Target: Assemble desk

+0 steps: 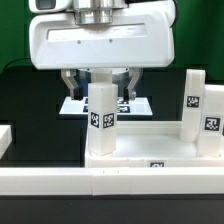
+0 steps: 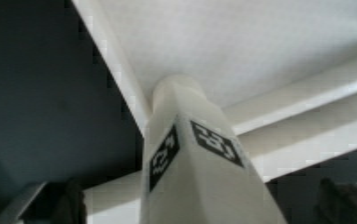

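Note:
A square white post leg [image 1: 102,118] with black-and-white tags stands upright on the white rimmed tabletop [image 1: 150,150], toward the exterior view's left. My gripper [image 1: 102,92] hangs over the leg's top, open. Its fingers [image 1: 70,82] sit on either side of the leg with a gap to each. In the wrist view the same leg [image 2: 201,150] runs up between the dark fingertips [image 2: 50,203], and the gripper [image 2: 196,208] does not touch it. Two more tagged legs [image 1: 192,100] [image 1: 212,125] stand upright at the tabletop's right end.
The marker board [image 1: 135,103] lies flat on the dark table behind the leg. A long white border rail [image 1: 110,187] runs along the front. Another white rail piece [image 1: 5,142] shows at the exterior view's left edge.

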